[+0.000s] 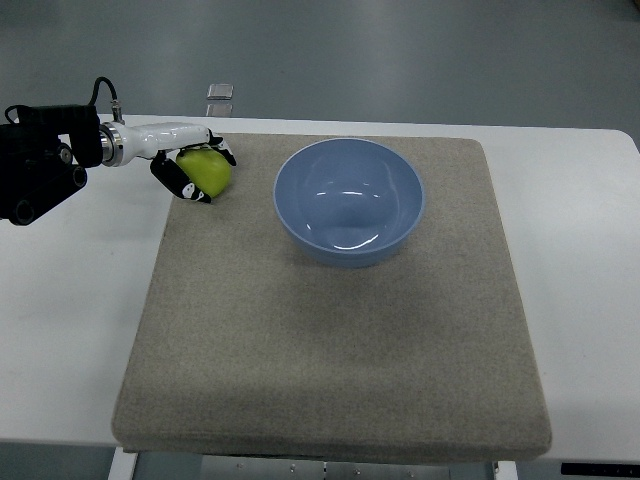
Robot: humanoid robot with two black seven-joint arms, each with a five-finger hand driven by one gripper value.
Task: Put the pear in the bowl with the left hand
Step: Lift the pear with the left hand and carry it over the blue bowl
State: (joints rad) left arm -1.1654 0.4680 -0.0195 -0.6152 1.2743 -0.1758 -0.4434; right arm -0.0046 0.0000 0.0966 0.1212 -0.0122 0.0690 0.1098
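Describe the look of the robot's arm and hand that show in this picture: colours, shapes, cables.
Only the left arm shows. Its outer section is a black, boxy housing with round fittings. A thin black cable loops above it. A silver ring joins the housing to a glossy white, rounded wrist shell. The robot hand has fingers with black segments and small white patches.

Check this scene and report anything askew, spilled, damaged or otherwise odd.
Nothing stands out. The blue bowl sits upright and empty on the grey mat, which lies flat on the white table. The left hand grips the green pear at the mat's far-left corner.
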